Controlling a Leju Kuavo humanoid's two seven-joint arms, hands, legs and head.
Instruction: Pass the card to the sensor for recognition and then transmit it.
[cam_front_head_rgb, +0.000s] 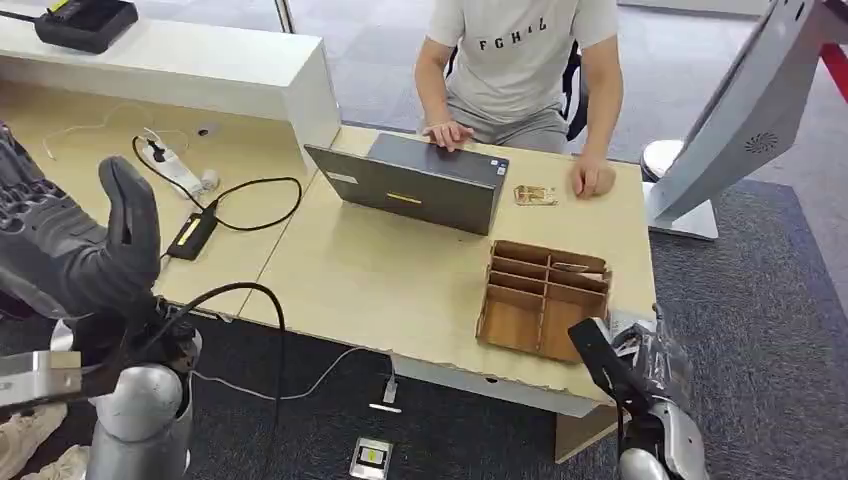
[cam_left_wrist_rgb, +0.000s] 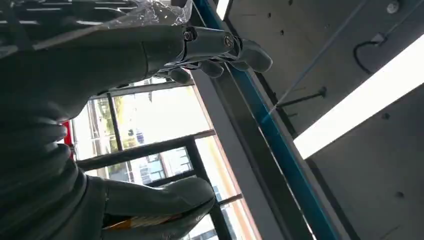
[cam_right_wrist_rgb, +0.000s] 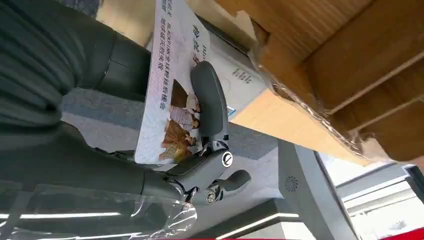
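The person (cam_front_head_rgb: 520, 70) behind the bench (cam_front_head_rgb: 400, 280) is cut off at the shoulders by the head view's upper edge, and the laptop (cam_front_head_rgb: 420, 180) hides its own screen and keyboard from this side. In the right wrist view, the card (cam_right_wrist_rgb: 172, 85) runs off the picture's edge, one of the fingers (cam_right_wrist_rgb: 210, 105) covers part of its print, and the small text is too fine to read. The contents of the wooden organizer (cam_front_head_rgb: 545, 295) are too small to tell.
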